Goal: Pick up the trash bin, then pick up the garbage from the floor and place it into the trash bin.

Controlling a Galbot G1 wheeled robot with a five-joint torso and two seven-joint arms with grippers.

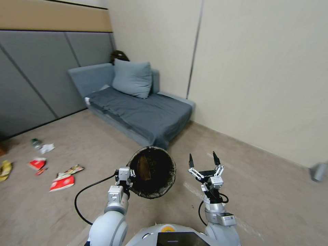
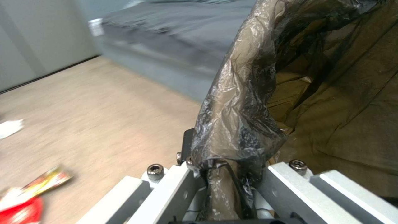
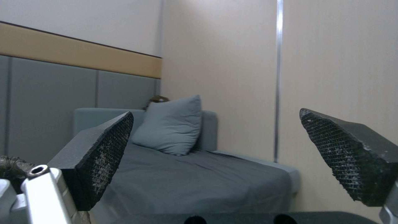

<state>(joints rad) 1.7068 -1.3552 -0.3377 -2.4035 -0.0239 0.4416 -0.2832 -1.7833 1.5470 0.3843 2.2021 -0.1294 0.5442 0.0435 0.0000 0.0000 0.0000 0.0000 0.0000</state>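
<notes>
While the trash bin [image 1: 152, 172] is held off the floor [image 1: 259, 191] by its bag-covered rim, clamped in the left pincer [image 1: 127, 175], it should be kept level. The right pincer [image 1: 204, 160] is spread wide, empty. Garbage [image 1: 62, 181] lies farther left, before the sofa [image 1: 136, 109].

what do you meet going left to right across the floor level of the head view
yellow wrapper → red packet → bigger red packet → left gripper → trash bin → right gripper
</notes>
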